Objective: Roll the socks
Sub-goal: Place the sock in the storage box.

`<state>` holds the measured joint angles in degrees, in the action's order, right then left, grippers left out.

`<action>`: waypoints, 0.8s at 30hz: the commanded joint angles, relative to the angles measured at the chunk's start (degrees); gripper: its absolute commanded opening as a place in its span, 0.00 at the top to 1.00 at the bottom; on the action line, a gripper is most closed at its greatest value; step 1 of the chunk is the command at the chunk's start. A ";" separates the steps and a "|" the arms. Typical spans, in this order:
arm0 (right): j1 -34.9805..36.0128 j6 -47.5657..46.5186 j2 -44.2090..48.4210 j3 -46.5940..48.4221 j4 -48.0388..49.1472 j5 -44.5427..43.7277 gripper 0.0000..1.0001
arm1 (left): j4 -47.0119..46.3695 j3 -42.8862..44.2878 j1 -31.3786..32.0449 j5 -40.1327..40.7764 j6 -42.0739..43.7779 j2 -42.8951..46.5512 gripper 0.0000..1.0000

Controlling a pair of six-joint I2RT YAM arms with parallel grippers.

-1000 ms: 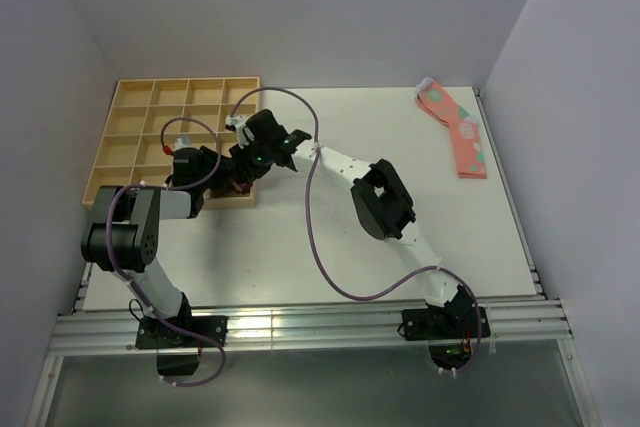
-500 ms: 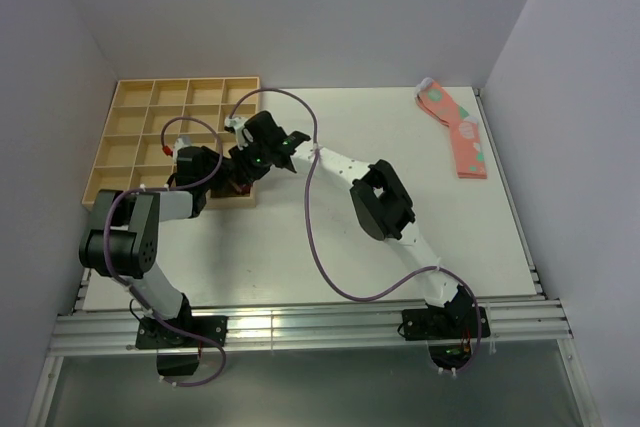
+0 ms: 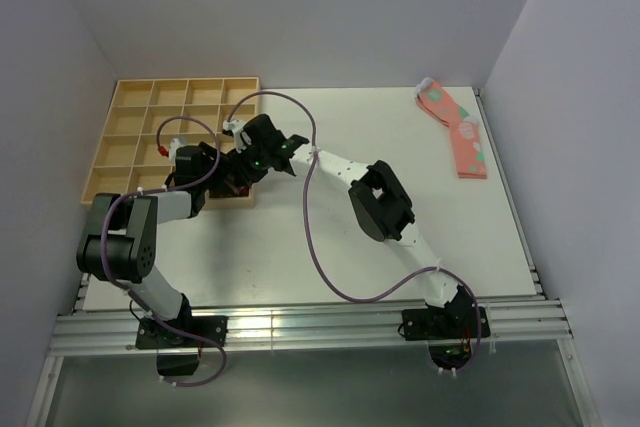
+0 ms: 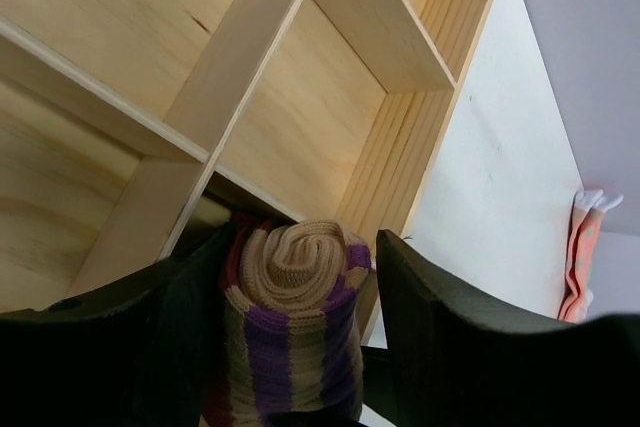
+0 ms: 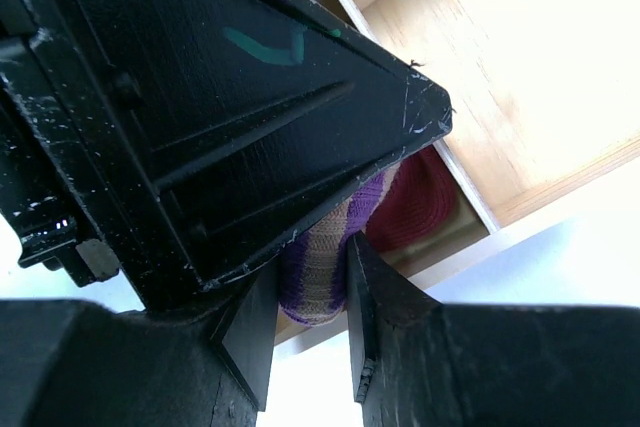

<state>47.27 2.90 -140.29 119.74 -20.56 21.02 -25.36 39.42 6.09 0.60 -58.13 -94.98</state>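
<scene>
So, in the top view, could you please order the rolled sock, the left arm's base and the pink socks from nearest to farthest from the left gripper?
1. Rolled sock: between the fingers of the left gripper, at the tray's near-right corner.
2. Left arm's base: near edge of the table, left side.
3. Pink socks: the table's far-right corner.

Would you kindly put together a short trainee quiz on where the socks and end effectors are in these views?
1. True or false: the rolled sock sits between the left end effector's fingers.
2. The pink spotted socks lie: A) inside a compartment; B) on the table's far right side; C) under the left arm.
3. Fill in: the right end effector pinches the sock at the edge of the wooden ___.
Key: 1 true; 2 B; 3 tray.
</scene>
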 commanded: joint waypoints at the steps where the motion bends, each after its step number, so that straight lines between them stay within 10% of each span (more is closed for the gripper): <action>1: 2.39 -1.49 -0.95 -2.41 -1.59 -0.10 0.74 | 3.83 -1.19 -0.02 3.70 0.30 1.37 0.33; 24: 2.57 -2.28 1.42 -8.91 0.08 -2.47 0.76 | 6.29 -0.39 0.15 5.02 -0.67 6.82 0.28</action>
<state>48.21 1.50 -138.30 114.43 -15.09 20.60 -20.40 38.87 6.31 4.21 -58.74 -90.65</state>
